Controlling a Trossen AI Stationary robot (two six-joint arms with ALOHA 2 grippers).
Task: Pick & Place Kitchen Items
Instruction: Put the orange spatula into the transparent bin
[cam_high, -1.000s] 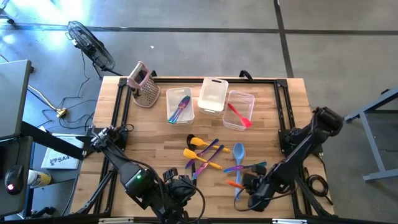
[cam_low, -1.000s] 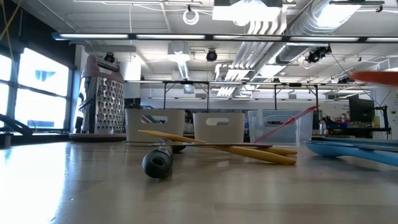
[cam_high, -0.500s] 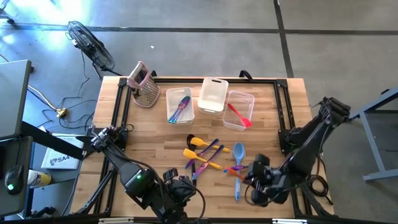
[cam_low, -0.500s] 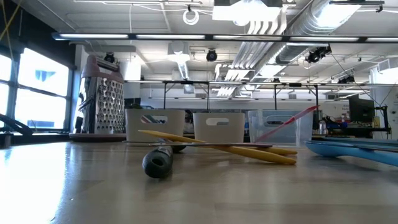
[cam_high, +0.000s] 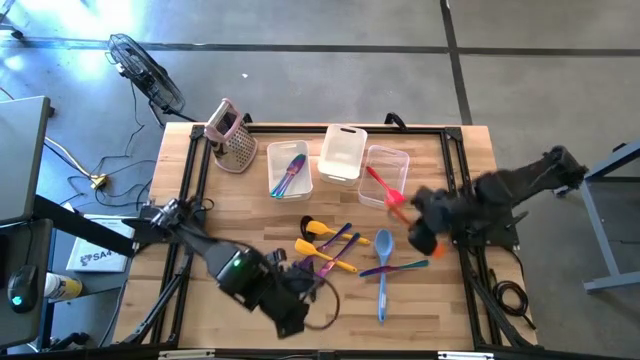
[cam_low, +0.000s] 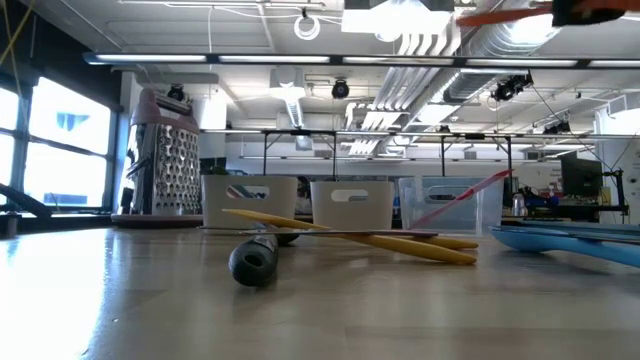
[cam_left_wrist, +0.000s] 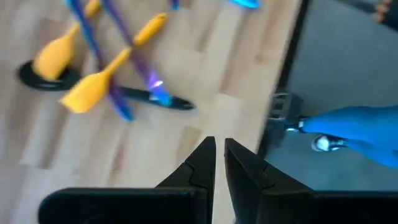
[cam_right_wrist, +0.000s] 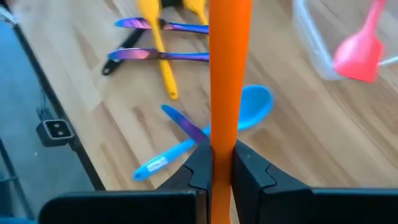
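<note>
The right gripper (cam_right_wrist: 222, 163) hangs above the table's right side, fingers clamped on an orange utensil (cam_right_wrist: 227, 74). The left tub (cam_high: 289, 170) holds purple and blue utensils, the middle tub (cam_high: 342, 154) looks bare, the right tub (cam_high: 385, 177) holds a red spatula (cam_high: 384, 187). The left gripper (cam_left_wrist: 219, 163), near the front edge, is nearly closed on nothing.

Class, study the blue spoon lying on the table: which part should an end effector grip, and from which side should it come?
Grip the blue spoon mid-handle, coming straight down from above. It lies flat, and its handle is slim and bare below the purple utensil that crosses it near the bowl.
</note>
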